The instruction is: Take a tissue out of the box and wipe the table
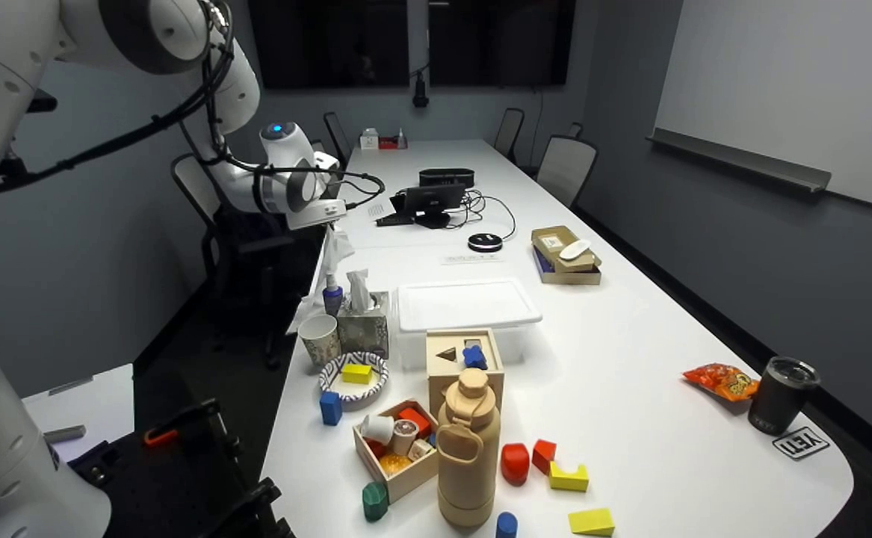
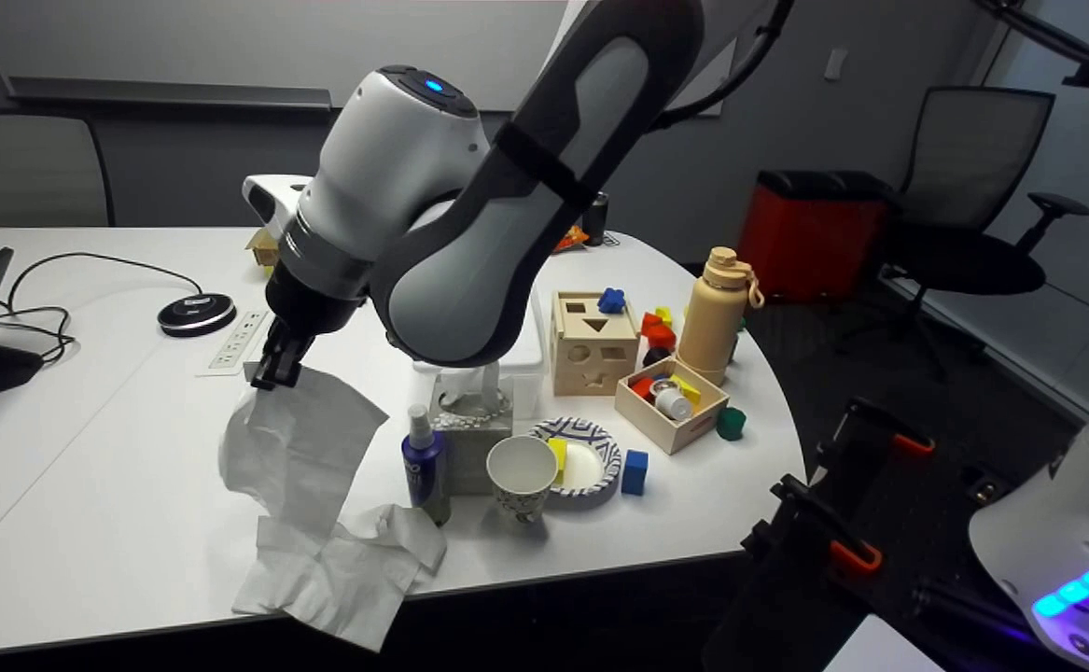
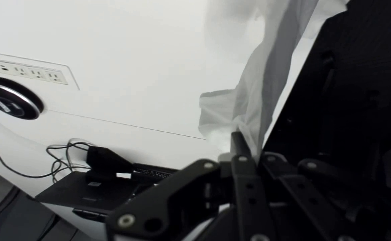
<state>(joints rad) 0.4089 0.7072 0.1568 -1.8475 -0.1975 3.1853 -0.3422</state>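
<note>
Your hand (image 2: 278, 371) is clenched on the tissue (image 2: 306, 457), which hangs straight below it at the long edge of the counter (image 2: 105, 523). The tissue's long axis drops nearly upright from your grip, pointing down, and in an exterior view one corner flares out toward the tissue box (image 2: 479, 457). Under the hand, its lower end meets a crumpled sheet (image 2: 348, 569) that lies on the counter and spills past the edge; you cannot tell whether the two are one piece. In the wrist view the tissue runs out ahead of your fingers (image 3: 239, 145), along the counter's edge. The spray bottle (image 2: 425, 471) stands upright just beside the crumpled sheet, on the side of the hand toward the robot's base (image 2: 1067, 513), so it is the nearest thing in your way on that side. The tissue box is right by it, a white tuft (image 1: 359, 291) sticking up from its top. Farther from the hand that same way you have the patterned cup (image 2: 521, 467), the plate (image 2: 609, 455) with a yellow block (image 2: 558, 455), and a blue block (image 2: 635, 471). Inward of these are the lidded bin (image 1: 469, 306) and the wooden shape sorter (image 2: 595, 341). Across the counter from the hand lie the outlet strip (image 3: 24, 72) and the round black puck (image 3: 12, 100), with the dark screen (image 1: 436, 197) beyond
</note>
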